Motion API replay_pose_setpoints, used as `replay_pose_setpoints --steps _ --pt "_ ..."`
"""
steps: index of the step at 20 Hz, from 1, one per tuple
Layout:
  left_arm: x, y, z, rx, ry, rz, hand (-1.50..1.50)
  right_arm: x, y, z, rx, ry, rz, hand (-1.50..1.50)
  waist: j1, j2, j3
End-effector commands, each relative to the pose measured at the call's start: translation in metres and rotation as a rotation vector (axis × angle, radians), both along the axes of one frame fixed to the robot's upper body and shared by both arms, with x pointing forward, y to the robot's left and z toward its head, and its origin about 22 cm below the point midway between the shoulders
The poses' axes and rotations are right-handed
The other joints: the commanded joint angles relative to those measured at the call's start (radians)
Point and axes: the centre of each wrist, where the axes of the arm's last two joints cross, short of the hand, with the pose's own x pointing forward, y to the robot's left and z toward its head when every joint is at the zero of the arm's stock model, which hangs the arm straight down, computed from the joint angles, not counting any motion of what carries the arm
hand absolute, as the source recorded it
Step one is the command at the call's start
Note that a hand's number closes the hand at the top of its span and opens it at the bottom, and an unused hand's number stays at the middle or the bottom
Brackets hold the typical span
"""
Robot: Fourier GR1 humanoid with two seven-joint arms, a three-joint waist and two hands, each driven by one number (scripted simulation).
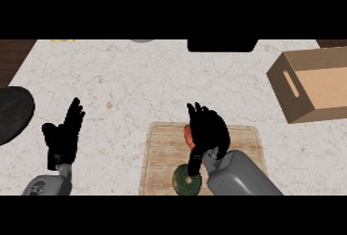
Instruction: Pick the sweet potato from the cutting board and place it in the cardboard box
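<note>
An orange sweet potato lies on the wooden cutting board, mostly hidden under my right hand. Only its left edge shows beside the hand. The right hand lies over it with fingers pointing away and slightly spread, the thumb reaching down toward the board's front. The cardboard box stands open at the right, beyond the board. My left hand rests upright at the left of the counter, fingers straight, holding nothing.
A green round object sits at the board's front edge, by my right wrist. A dark round plate lies at the left edge. A black object stands at the back.
</note>
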Motion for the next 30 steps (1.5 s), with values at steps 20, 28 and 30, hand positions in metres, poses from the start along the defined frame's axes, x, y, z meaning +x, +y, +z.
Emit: replay_pose_setpoints --steps 20,28,30 --pt "0.008 -0.005 -0.010 -0.001 0.003 -0.007 0.00 0.012 -0.002 -0.042 -0.053 0.059 -0.062 -1.50 -0.001 0.000 0.000" --pt "0.006 0.012 -0.011 -0.002 -0.007 0.000 0.00 0.022 0.014 -0.055 -0.046 -0.127 0.052 1.50 0.005 0.003 0.000" --pt "-0.008 0.011 0.002 0.005 -0.001 -0.007 0.00 0.015 0.006 -0.044 -0.044 -0.131 0.055 1.50 0.002 0.000 0.000"
